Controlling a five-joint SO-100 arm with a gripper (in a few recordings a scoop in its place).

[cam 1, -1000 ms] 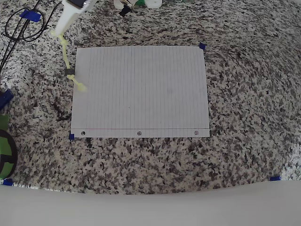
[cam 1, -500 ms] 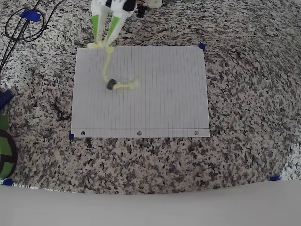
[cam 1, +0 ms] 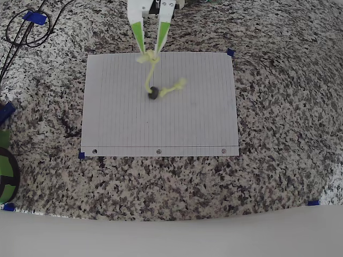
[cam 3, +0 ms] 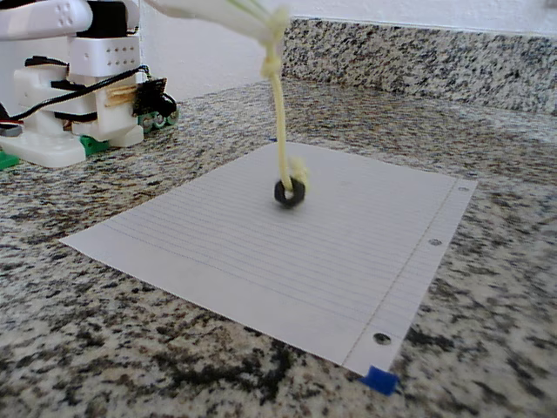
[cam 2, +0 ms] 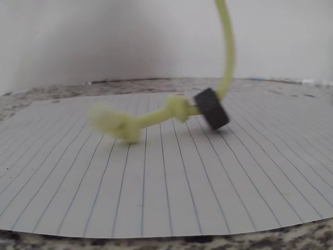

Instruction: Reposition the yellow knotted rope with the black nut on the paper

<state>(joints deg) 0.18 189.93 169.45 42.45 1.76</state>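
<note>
We are in the carrying step: the tool point(cam 1: 150, 54) pinches the rope point(cam 1: 149, 76) by its upper knot, right over the paper's point(cam 1: 193, 118) far edge in the overhead view, and the cord hangs down from there. The nut point(cam 1: 154, 93) is threaded on the low part of the rope and sits at or just above the sheet, in its upper middle; the free knotted end trails off to the right of the nut in the overhead view and looks to rest on the paper. In the wrist view the nut point(cam 2: 212, 108) is tilted on edge with the loose end point(cam 2: 117, 124) blurred, so we judge it is swinging or dragging. The fixed view shows the rope point(cam 3: 278, 113) near upright above the nut point(cam 3: 289, 193). Next we would lower the tool until the cord lies slack on the sheet, then spread the fingers; the nut may roll, so a slow descent seems wise. The bench point(cam 1: 278, 176) is speckled granite, with blue tape marks point(cam 1: 231, 52) at the paper's corners and a matching backsplash point(cam 3: 418, 57) below a white wall. Black cables point(cam 1: 21, 29) lie at the far left.
</note>
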